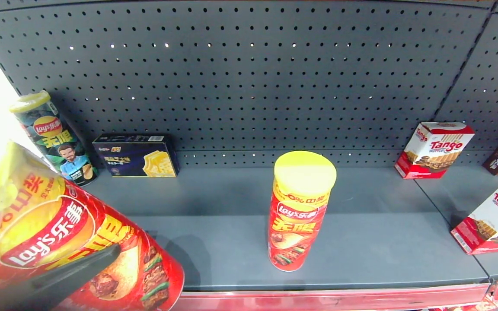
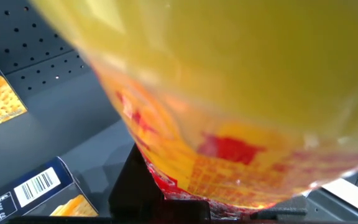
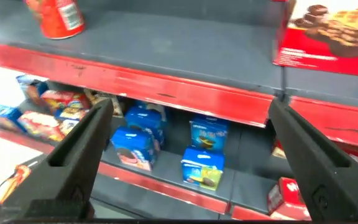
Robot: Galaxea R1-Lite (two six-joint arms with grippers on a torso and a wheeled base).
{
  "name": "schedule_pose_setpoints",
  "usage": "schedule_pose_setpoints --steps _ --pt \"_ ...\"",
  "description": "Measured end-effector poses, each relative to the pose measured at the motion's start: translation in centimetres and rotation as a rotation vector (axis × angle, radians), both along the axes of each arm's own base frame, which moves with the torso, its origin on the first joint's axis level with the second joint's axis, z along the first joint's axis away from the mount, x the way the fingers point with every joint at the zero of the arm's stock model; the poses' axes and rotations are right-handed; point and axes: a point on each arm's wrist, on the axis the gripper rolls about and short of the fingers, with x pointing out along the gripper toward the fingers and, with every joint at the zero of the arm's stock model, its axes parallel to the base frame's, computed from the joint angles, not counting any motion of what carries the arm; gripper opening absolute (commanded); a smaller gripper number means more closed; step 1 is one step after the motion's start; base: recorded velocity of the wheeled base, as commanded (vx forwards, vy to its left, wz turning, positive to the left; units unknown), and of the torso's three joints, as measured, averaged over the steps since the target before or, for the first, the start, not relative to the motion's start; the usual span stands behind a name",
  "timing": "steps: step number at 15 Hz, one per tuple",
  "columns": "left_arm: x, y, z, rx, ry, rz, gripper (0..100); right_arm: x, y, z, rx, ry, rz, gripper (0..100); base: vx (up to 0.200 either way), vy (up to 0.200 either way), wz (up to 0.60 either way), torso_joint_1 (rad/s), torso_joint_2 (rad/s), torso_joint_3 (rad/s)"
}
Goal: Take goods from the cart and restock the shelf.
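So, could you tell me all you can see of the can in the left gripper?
The can is a red tube with a yellow lid and chip and meat pictures, cardboard by its look. It is tilted, lid toward the robot's left, over the shelf's front left. The left gripper is shut on it, one dark finger across its side.

A shop aisle is shown: a grey metal shelf point(image 1: 361, 242) is backed by a perforated panel point(image 1: 249, 86) (grey as well) and edged along the front with a red strip point(image 1: 339, 298). Packaged snacks are set out facing forward, among them a chip canister point(image 1: 301, 211) and wafer boxes point(image 1: 435, 149). Blue biscuit packs point(image 3: 135, 140) are stocked on a lower shelf point(image 3: 247, 180) beneath.
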Motion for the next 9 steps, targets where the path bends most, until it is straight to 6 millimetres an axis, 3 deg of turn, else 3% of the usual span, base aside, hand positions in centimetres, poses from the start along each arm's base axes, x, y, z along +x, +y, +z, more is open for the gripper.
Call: schedule_pose_setpoints --steps 6,9 --pt "0.6 -0.5 0.2 0.01 0.019 -0.013 0 0.0 0.0 0.0 0.001 0.0 -0.004 100 0.0 0.0 0.0 0.0 0.0 0.0" --pt "2.0 -1.4 1.3 0.013 0.023 -0.017 0 0.0 0.0 0.0 0.0 0.001 -0.004 100 0.0 0.0 0.0 0.0 0.0 0.0"
